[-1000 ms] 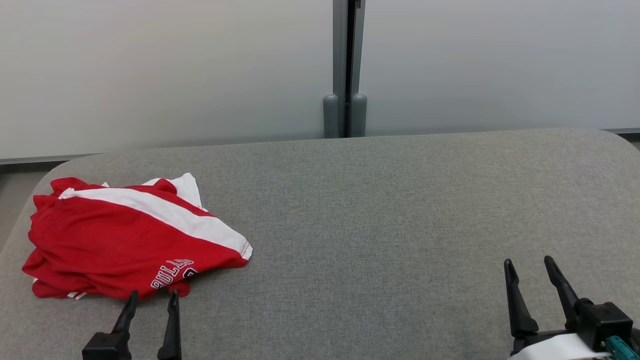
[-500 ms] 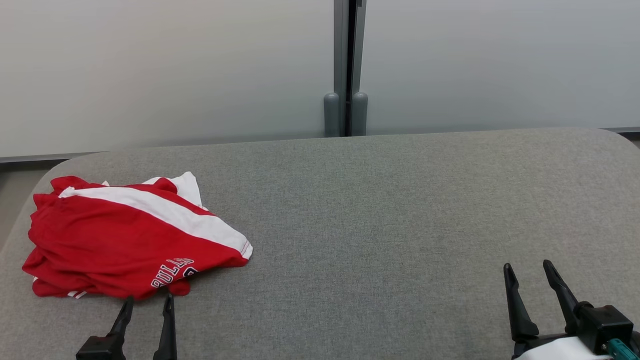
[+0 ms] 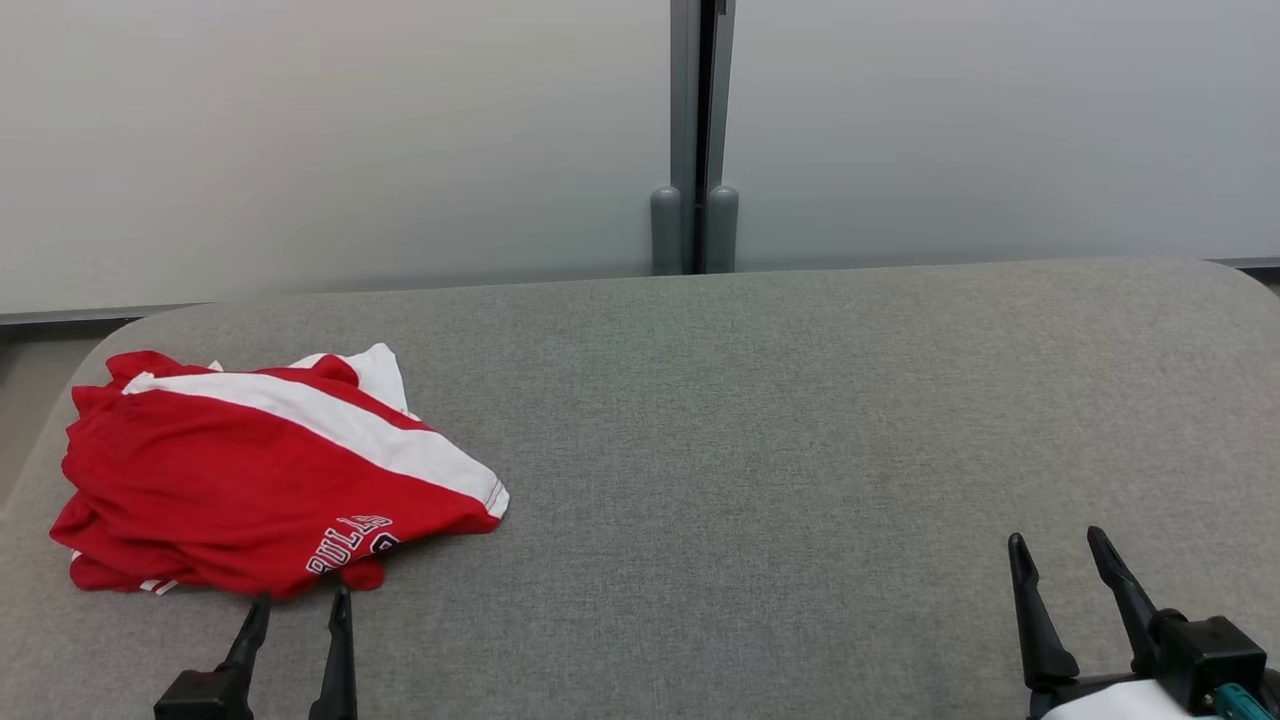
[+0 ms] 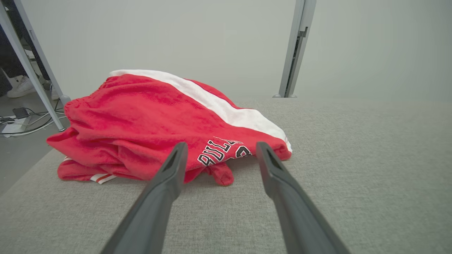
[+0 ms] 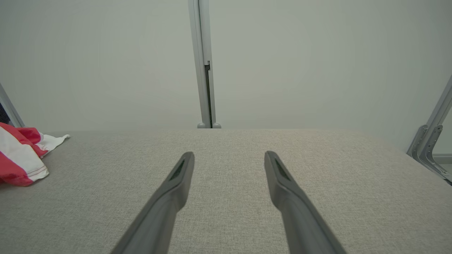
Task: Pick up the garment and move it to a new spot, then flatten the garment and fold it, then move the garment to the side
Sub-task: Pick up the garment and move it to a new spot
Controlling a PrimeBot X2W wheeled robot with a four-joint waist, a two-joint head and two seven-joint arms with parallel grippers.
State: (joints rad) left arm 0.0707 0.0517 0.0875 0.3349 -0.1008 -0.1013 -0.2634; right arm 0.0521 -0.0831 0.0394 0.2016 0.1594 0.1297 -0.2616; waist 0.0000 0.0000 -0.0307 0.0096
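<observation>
A red-and-white garment (image 3: pixel 250 490) lies bunched at the frame's left on the grey worktop (image 3: pixel 750 450). The left gripper (image 3: pixel 302 597) waits just below it and the right gripper (image 3: pixel 1057 537) at lower right, both with jaws spread.

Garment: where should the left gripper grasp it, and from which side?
Likely the small flap poking out by the lettering, from the near side: it lies loose at the near edge of the garment, straight ahead of the open left gripper.
</observation>
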